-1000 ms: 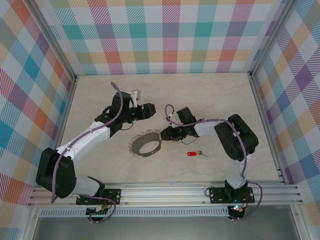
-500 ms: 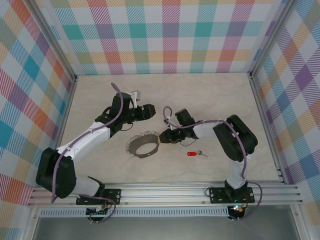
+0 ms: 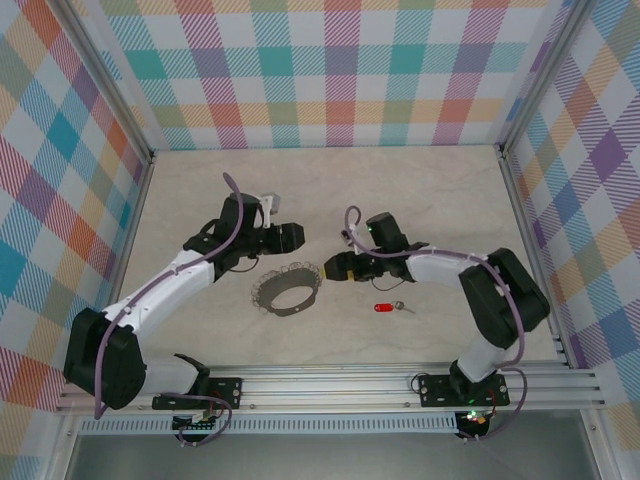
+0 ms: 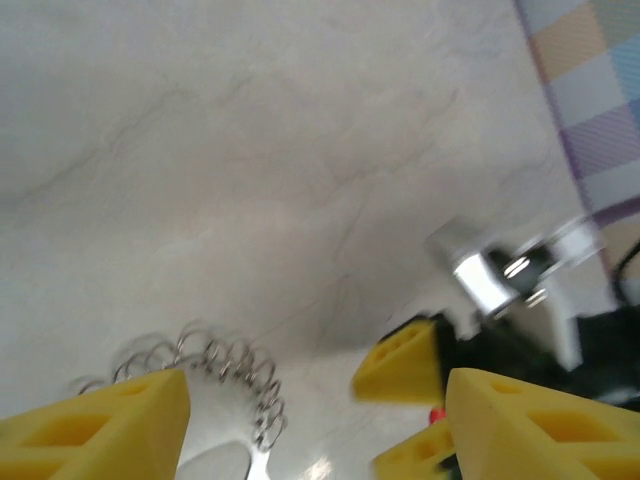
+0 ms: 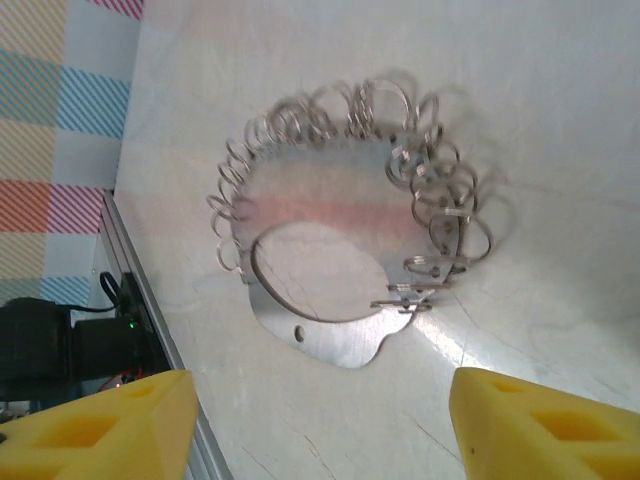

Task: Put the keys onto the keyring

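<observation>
Grey keyring (image 3: pixel 292 304) lies released; right tool (image 3: pixel 331 267) has backed away.

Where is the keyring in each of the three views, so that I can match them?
Top external: the keyring lies just left of centre, a little below the middle.
Left wrist: the keyring is at the bottom left, showing its looped edge, and the frame cuts it off.
Right wrist: the keyring sits in the middle, seen whole.
Shared landmark: the pale marbled table under it.
</observation>
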